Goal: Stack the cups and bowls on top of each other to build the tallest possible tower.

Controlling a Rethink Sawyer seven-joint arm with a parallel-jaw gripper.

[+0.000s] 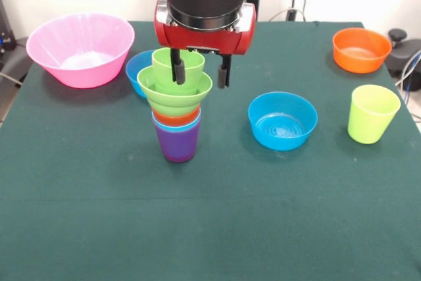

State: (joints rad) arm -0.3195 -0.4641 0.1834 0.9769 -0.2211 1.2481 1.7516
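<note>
Green table [210, 215], no legible writing, gripper [200, 70] just right of tower [176, 106]

Table cover [210, 228]: dark green cloth, matt, faintly napped.
Tower [176, 113], just left of the gripper [200, 70]: smooth plastic with a soft sheen; the green bowl [172, 93] near the top looks stepped.
Pink bowl [80, 47], far to one side of the gripper: translucent glossy plastic.
Blue bowl [283, 120], to the gripper's other side: shiny plastic, bright glints inside.
Orange bowl [361, 49] and yellow-green cup [372, 114], beyond it: smooth plastic, duller.
Gripper housing: glossy red shell, black fingers [177, 70] matt, possibly rubber.
</note>
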